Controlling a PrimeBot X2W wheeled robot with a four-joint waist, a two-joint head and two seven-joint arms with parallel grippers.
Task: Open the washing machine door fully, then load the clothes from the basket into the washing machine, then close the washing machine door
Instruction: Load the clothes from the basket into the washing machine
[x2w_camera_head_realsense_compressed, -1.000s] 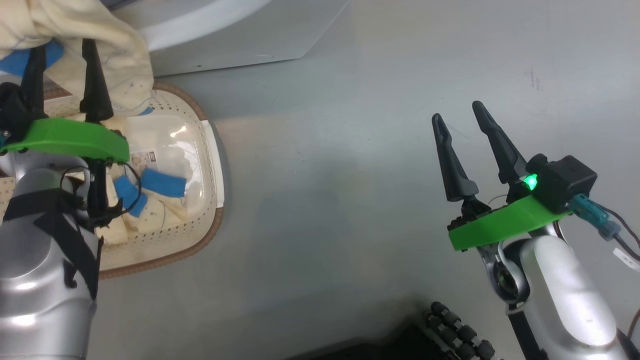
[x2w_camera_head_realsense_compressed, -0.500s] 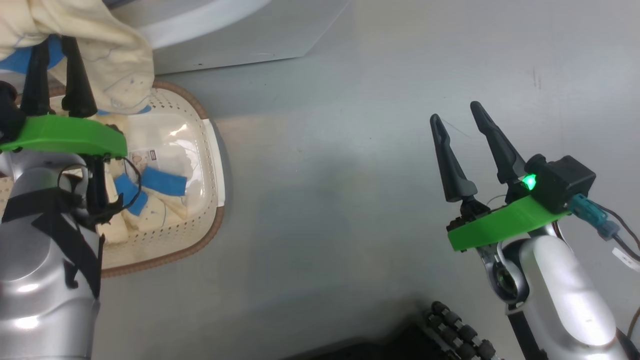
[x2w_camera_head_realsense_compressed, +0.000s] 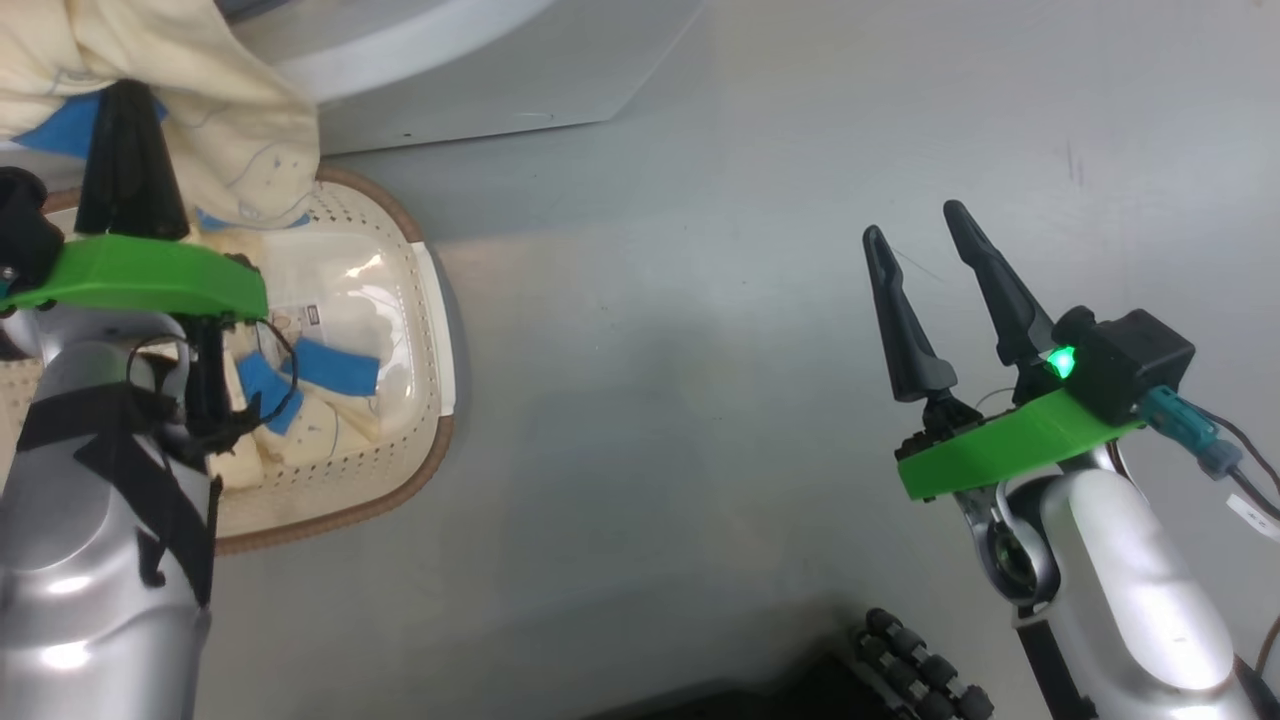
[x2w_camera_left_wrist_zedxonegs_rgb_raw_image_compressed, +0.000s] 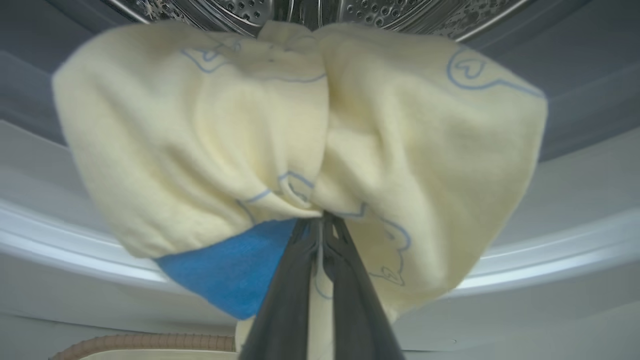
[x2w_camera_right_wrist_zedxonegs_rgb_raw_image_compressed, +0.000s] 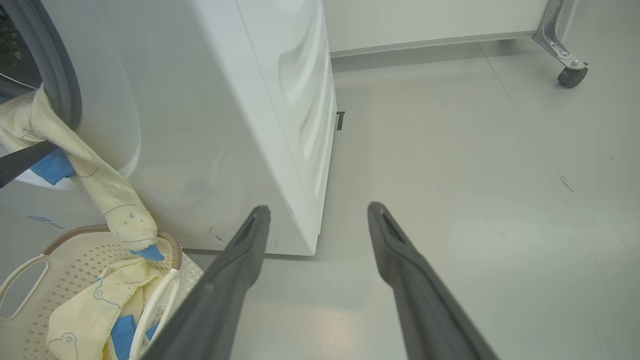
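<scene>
My left gripper (x2w_camera_head_realsense_compressed: 125, 95) is shut on a cream-yellow garment (x2w_camera_head_realsense_compressed: 210, 110) with blue outline prints and a blue patch. In the left wrist view its fingertips (x2w_camera_left_wrist_zedxonegs_rgb_raw_image_compressed: 322, 222) pinch a fold of that garment (x2w_camera_left_wrist_zedxonegs_rgb_raw_image_compressed: 200, 145), which bulges in front of the steel drum (x2w_camera_left_wrist_zedxonegs_rgb_raw_image_compressed: 400, 12). The garment (x2w_camera_right_wrist_zedxonegs_rgb_raw_image_compressed: 100, 190) hangs out of the mouth of the washing machine (x2w_camera_right_wrist_zedxonegs_rgb_raw_image_compressed: 210, 125) down to the basket (x2w_camera_right_wrist_zedxonegs_rgb_raw_image_compressed: 65, 270). More clothes (x2w_camera_head_realsense_compressed: 310, 420) lie in the basket (x2w_camera_head_realsense_compressed: 400, 470). My right gripper (x2w_camera_head_realsense_compressed: 910, 225) hovers open over the floor. The washing machine door is out of view.
Grey floor (x2w_camera_head_realsense_compressed: 650, 400) spreads between the basket and my right arm. A metal leg with a black caster (x2w_camera_right_wrist_zedxonegs_rgb_raw_image_compressed: 570, 75) stands by the far wall. A black ribbed part of my base (x2w_camera_head_realsense_compressed: 920, 670) shows at the bottom edge.
My left gripper's fingers have come together, closing on the garment at the machine's mouth. The right arm has not moved.
</scene>
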